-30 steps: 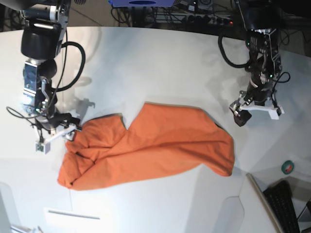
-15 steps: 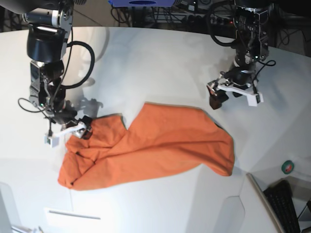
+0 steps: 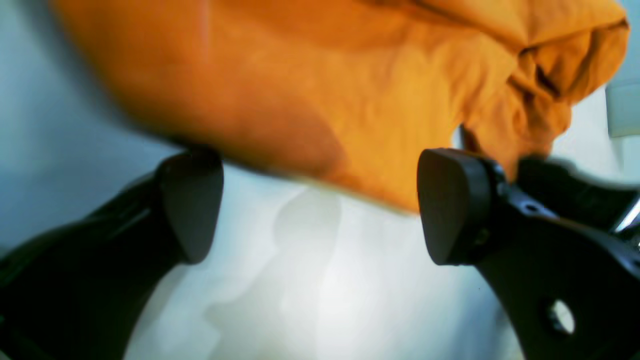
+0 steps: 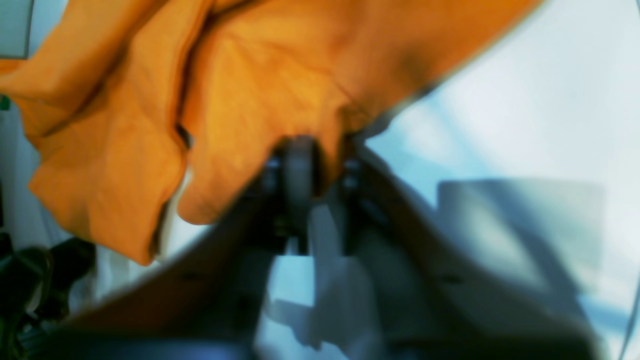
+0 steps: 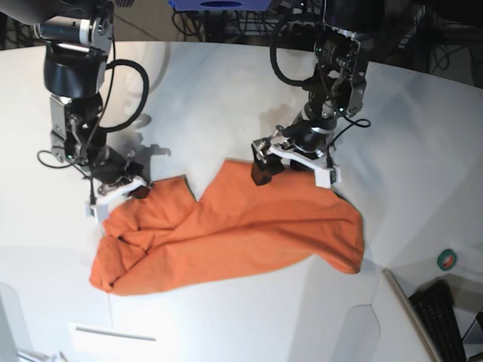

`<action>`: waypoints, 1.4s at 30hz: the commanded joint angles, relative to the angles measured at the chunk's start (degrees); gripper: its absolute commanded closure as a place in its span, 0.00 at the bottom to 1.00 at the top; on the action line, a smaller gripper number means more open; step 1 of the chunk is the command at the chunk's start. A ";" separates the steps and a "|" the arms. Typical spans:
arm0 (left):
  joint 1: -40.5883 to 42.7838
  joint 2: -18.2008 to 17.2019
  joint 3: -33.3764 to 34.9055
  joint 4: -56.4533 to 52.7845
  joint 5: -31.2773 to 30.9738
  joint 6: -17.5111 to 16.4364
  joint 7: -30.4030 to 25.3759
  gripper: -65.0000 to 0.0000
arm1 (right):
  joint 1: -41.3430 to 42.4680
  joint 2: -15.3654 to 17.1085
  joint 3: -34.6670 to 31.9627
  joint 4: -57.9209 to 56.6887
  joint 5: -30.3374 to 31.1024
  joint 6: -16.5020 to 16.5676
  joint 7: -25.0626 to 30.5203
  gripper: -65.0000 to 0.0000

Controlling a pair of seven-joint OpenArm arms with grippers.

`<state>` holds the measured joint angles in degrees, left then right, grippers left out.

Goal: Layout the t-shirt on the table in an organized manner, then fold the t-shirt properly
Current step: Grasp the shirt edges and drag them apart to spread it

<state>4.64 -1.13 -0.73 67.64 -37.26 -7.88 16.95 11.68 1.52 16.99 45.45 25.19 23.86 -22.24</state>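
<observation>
T-shirt [image 5: 234, 226] edge pinched in right hand [image 5: 138, 188].

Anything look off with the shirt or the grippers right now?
The t-shirt lies bunched and skewed on the table, its left end crumpled into folds, not spread flat. The right gripper is pinched on its upper-left edge; the left gripper hovers open at the top edge. Nothing looks damaged.

Left tool [image 5: 292, 167] now over t-shirt's [image 5: 249, 226] top edge, from table's [image 5: 226, 98] side.
</observation>
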 commanded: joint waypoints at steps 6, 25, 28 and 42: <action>-5.22 1.78 -0.28 -6.05 -0.15 0.45 -0.03 0.12 | 0.23 0.20 -0.16 0.83 -0.09 0.28 -0.13 1.00; -4.25 -11.05 -7.93 7.92 -0.24 8.45 18.26 1.00 | -5.05 6.61 0.02 11.03 -0.18 0.19 -1.72 1.00; -6.97 -12.11 -12.41 9.07 -0.24 8.45 22.30 1.00 | -7.68 8.11 0.11 17.45 -0.18 0.19 -5.58 1.00; -27.11 -3.58 -29.20 6.34 -4.37 8.54 39.18 1.00 | -16.03 10.92 0.19 31.96 -0.27 0.10 -14.55 1.00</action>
<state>-20.73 -4.62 -30.15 73.19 -40.32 1.32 56.62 -4.82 11.84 16.93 76.27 24.21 23.83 -37.28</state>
